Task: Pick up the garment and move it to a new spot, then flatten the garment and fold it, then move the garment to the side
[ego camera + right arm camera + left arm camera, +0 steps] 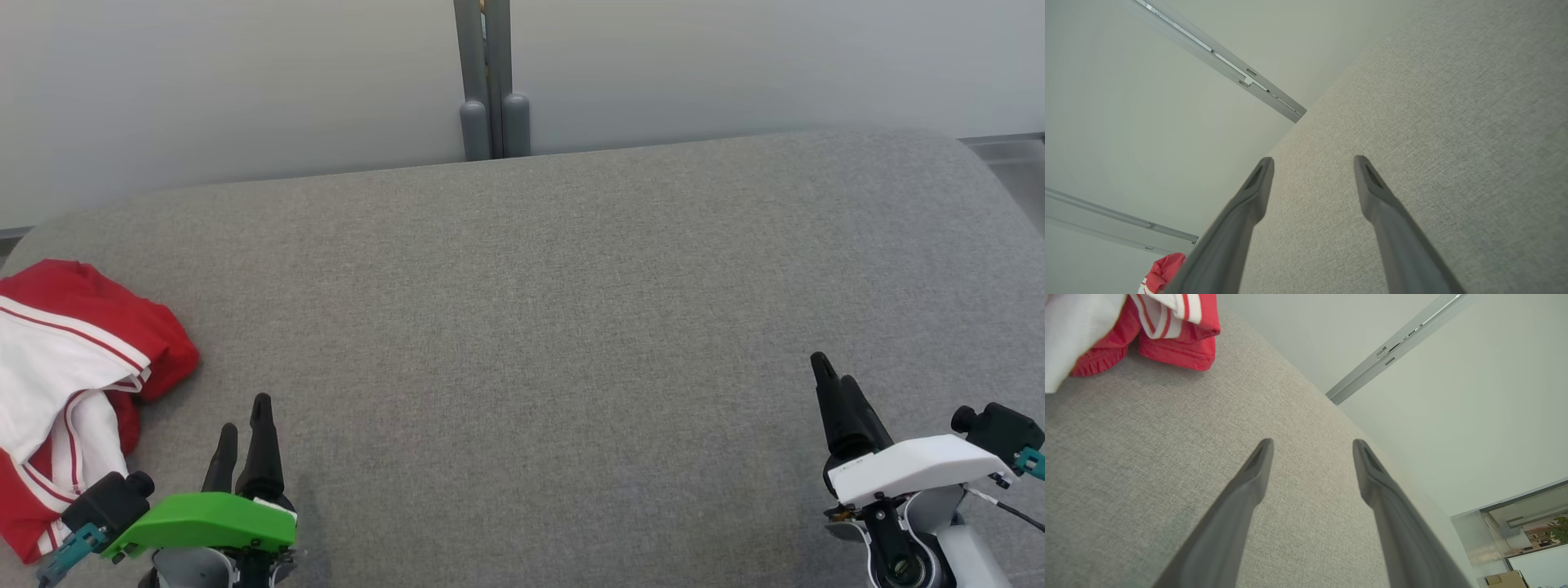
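The garment (69, 384) is a crumpled red and white piece with striped trim, lying at the far left edge of the grey fabric surface (522, 327). My left gripper (243, 412) hovers just right of it at the lower left, open and empty. In the left wrist view the garment (1167, 330) sits at the top left, well away from my open left gripper (1312, 447). My right gripper (833, 371) is at the lower right, far from the garment. The right wrist view shows my right gripper (1312, 163) open with nothing between its fingers, and a bit of the garment (1161, 271) at the bottom left.
A pale wall runs behind the surface, with a grey vertical post (490, 82) at the back middle. The surface rounds off at its back right corner (971, 163). A glass partition and boxes (1523, 539) appear far off in the left wrist view.
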Robot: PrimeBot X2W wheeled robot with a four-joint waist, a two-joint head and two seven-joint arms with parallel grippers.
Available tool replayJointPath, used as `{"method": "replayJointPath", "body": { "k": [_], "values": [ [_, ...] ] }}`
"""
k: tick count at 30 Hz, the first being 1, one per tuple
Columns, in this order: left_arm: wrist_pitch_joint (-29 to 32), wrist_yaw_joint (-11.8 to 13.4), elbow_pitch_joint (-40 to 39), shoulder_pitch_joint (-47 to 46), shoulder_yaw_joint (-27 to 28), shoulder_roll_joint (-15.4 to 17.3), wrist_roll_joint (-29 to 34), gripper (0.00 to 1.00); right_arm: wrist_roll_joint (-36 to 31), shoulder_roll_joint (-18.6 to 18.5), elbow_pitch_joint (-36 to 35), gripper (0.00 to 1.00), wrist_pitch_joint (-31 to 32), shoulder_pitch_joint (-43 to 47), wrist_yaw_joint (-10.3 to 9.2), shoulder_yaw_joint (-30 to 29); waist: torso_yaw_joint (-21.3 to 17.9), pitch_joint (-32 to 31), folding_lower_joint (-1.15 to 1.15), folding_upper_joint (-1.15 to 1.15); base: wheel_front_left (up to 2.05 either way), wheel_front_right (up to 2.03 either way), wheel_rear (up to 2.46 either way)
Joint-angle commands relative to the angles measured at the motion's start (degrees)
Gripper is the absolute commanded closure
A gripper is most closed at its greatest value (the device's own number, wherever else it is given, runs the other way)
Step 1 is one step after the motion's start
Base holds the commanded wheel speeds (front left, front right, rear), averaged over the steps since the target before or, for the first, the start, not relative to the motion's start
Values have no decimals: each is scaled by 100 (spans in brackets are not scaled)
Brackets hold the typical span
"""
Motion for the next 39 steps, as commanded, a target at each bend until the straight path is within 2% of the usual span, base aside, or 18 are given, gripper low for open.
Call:
{"method": "replayJointPath", "body": {
  "k": [1, 16, 25, 39],
  "values": [
    [-46, 19, -52, -101, -17, 68, 169, 0, -154, -55, -82, 0, -52, -107, 1, 26, -1, 0, 0, 0, 0, 0, 0],
    [-314, 244, 60, -125, -203, 134, 1342, 0, -1320, -172, 9, 0, -344, -133, 2, 314, -17, 11, 0, 0, 0, 0, 0],
    [-455, 232, 31, -144, -458, 185, 1990, 0, -1915, -233, 22, 0, -498, -163, 2, 486, -27, 22, 0, 0, 0, 0, 0],
    [-659, 395, 84, -143, -709, 277, 2863, 0, -2797, -260, 85, 0, -714, -162, 3, 519, -51, 31, 0, 0, 0, 0, 0]
  ]
}}
